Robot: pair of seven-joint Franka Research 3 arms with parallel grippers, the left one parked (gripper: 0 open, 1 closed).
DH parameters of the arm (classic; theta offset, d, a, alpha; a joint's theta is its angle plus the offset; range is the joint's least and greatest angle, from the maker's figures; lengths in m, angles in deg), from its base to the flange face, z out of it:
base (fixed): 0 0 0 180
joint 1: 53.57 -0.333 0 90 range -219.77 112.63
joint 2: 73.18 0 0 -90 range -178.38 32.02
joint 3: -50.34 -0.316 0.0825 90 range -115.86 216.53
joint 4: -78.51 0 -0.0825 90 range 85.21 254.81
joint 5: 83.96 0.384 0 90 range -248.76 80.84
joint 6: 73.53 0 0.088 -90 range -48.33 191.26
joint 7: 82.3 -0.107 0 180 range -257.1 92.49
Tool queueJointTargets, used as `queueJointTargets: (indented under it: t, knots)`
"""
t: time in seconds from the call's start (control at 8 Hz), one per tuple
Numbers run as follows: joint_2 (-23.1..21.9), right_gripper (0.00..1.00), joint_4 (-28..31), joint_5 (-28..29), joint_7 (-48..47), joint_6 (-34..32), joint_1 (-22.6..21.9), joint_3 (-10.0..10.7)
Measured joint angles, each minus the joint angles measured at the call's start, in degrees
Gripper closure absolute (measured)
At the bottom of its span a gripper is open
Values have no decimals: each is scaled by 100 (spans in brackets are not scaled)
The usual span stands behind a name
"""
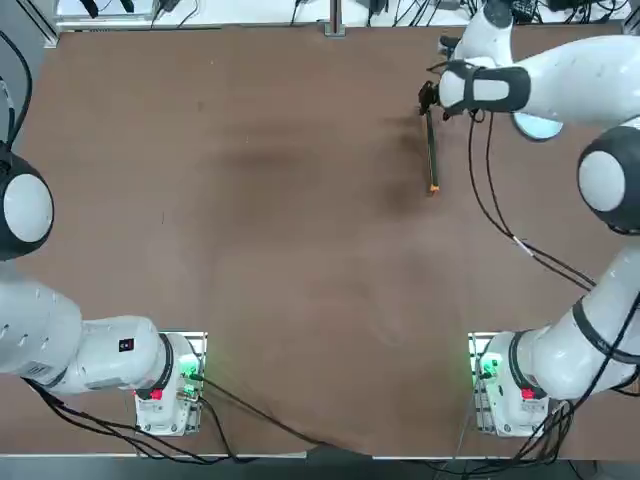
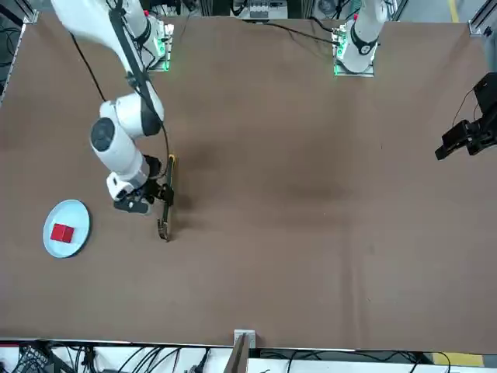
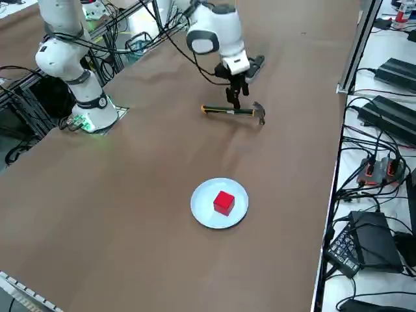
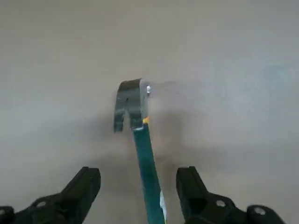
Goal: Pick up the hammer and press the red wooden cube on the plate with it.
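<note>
Fingers [image 4: 84, 186] of the right gripper [image 4: 140, 186] sit closest to the wrist camera, spread wide, one either side of the hammer [image 4: 142, 154] handle, not yet touching it. Nothing held.

Front view, left to right: plate [image 2: 78, 214] at the near left of the table [image 2: 311, 233], red wooden cube [image 2: 62, 232] on it, roughly centred. Next, right gripper [image 2: 165, 194] low over the hammer [image 2: 167, 198], which lies flat on the table, orange end far, dark head near. Rest of the table to the right is bare.

Side view: gripper [image 3: 234, 99] points down at the green handle [image 3: 227, 111], just on the handle side of the head [image 3: 259, 112]. Plate [image 3: 201, 201] and cube [image 3: 223, 202] well apart from the hammer.

Step in hand, as I read it: descend and close on the handle. Handle looks already between the jaws, though nearer the right-hand one in the wrist view, and crosses them squarely, so a straight drop should do; go low enough that the pads take the handle full on, not just its top. A grip this near the head should leave less tool to swing, but the long handle end will stick out. Thin stick could roll if one finger lands first.
</note>
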Motion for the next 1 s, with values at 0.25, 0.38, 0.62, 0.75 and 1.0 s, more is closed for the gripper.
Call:
queueJointTargets:
  t: [0.25,0.38,0.62,0.75,1.0]
  knots:
    - [288,0,4,0,0,388,1,22]
    - [369,1,3,0,0,497,1,24]
    - [460,10,1,0,0,666,2,30]
    - [493,19,1,0,0,707,3,33]
    - [540,49,1,-1,4,756,2,36]
